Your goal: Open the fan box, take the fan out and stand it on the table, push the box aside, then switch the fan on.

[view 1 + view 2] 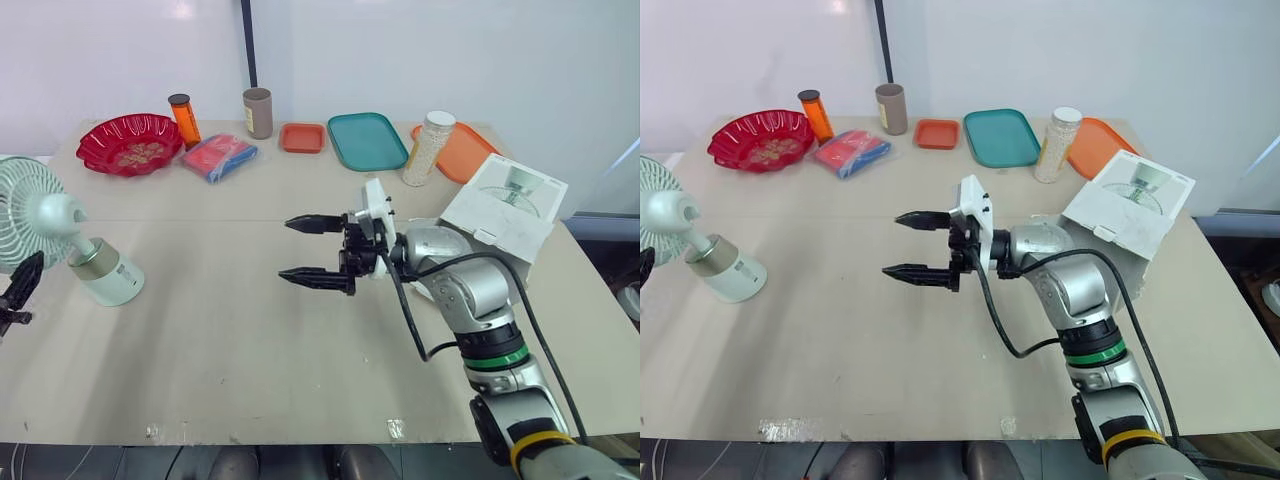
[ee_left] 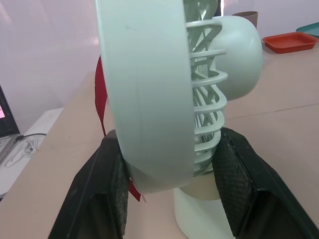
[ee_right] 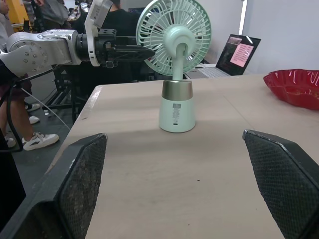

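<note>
1. Right claw [image 1: 305, 250] gaping wide over the middle of the bench [image 1: 220, 340], holding nothing, aimed at 9 o'clock.
2. Left claw [image 2: 169, 149] spread either side of the fan [image 3: 177, 104], which stands at the 9 o'clock edge; can't tell if it's touching.
3. Box [image 1: 505, 205] sits at 2 o'clock, corner hidden by the right arm [image 1: 470, 290].

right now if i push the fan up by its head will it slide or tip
Probably tips: the fan carries a wide grille head on a thin neck over a small round base. It likely feels light, being mostly open plastic. Pushed low on the base, it should slide across the smooth table.
</note>
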`<state>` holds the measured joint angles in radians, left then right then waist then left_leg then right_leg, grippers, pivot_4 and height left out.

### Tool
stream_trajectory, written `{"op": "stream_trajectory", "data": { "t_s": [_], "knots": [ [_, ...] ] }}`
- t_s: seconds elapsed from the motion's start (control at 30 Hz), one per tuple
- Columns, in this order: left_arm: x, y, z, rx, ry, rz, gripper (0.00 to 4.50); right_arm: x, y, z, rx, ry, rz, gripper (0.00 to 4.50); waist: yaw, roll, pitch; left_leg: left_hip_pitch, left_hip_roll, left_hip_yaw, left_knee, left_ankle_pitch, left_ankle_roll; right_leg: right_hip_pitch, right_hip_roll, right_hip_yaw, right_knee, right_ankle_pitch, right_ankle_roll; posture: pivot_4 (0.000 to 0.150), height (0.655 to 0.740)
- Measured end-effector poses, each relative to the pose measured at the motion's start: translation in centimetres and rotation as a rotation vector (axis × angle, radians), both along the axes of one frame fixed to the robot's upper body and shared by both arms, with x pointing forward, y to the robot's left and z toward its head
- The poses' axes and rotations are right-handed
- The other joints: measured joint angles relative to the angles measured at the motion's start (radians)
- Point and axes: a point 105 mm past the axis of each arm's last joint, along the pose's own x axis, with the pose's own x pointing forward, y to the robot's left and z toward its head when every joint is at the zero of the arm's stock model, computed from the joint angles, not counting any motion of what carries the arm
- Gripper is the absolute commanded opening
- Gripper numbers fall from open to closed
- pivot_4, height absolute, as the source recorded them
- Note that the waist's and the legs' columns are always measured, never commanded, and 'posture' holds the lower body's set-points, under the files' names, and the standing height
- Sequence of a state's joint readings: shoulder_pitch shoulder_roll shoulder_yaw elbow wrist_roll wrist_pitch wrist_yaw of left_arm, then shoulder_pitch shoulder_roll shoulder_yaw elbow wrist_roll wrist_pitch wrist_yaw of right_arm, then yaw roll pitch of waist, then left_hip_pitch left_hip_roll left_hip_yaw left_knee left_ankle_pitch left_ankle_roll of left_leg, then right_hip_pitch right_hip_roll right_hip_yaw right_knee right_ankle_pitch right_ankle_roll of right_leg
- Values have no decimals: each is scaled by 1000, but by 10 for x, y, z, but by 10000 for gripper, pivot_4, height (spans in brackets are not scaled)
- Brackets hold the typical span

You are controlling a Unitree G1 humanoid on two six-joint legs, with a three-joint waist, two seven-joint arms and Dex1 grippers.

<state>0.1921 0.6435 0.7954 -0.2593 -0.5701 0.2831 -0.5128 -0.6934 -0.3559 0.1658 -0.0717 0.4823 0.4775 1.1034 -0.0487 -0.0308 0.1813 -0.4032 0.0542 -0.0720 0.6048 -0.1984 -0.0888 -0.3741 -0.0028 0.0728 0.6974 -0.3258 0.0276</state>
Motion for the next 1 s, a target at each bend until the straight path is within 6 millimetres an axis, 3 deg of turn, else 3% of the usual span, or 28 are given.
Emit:
{"op": "stream_trajectory", "data": {
  "t_s": [0.27,0.43,0.6,1.0],
  "knots": [
    [0,-1,2,-8,-12,13,18662,0,4,-3,-15,-7,-3,45000,0,0,0,0,0,0,0,0,0,0,0,0,0,0,0,1500,7400],
    [7,-20,4,-59,-31,-16,18662,11,13,0,-10,56,-60,45000,0,-1,0,-1,0,0,0,0,0,0,0,0,0,0,0,1500,7400],
    [25,-72,16,-91,-74,-173,18662,23,28,4,-11,113,-134,45000,2,-3,0,-3,0,-1,0,0,-1,-1,-1,-1,-1,0,0,1500,7400],
    [60,-152,23,-148,-75,-409,18662,38,49,1,17,190,-276,45000,0,-3,0,-4,0,-1,1,0,-1,-2,0,-1,0,0,0,1500,7400]
  ]
}}
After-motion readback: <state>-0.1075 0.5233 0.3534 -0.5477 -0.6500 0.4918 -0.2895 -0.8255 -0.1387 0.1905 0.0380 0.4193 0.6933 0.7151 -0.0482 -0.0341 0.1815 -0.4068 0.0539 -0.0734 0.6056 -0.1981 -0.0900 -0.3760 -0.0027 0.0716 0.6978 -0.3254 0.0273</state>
